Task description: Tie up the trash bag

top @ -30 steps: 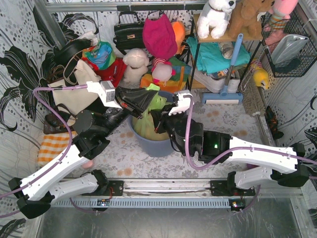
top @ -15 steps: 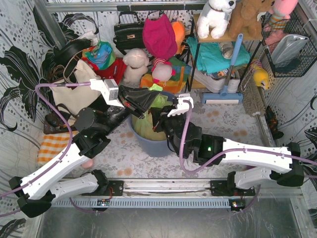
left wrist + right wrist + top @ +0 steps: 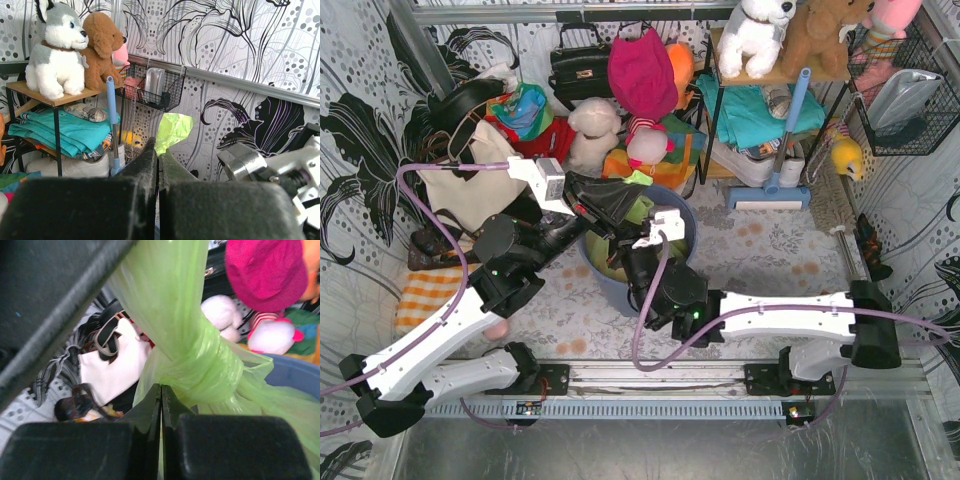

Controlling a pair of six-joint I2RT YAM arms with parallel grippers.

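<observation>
From above, the thin translucent lime-green plastic trash bag (image 3: 645, 206) sits in the round blue-grey plastic bin (image 3: 687, 222) at mid-scene, just beyond both arms. The left gripper (image 3: 622, 212) reaches in over the bin's left rim. The right gripper (image 3: 632, 240) comes in from the near side, close beneath it. Their jaws are too dark to read here.

In the left wrist view, the left gripper (image 3: 158, 156) has its fingers pressed together, and a crumpled tail of the trash bag (image 3: 173, 130) sticks out past their tips, so it is pinching that tail.

In the right wrist view, the neck of the trash bag (image 3: 197, 357) is twisted into a tight wrap that looks like a first knot. The right gripper (image 3: 161, 396) is clamped just below it, with a sliver of green showing in the seam.

The film will probably feel light, soft and slippery (and likely to stretch or tear under a hard pull). The bunched neck and tails look like the safest places to hold, since a single layer would slide out.
</observation>
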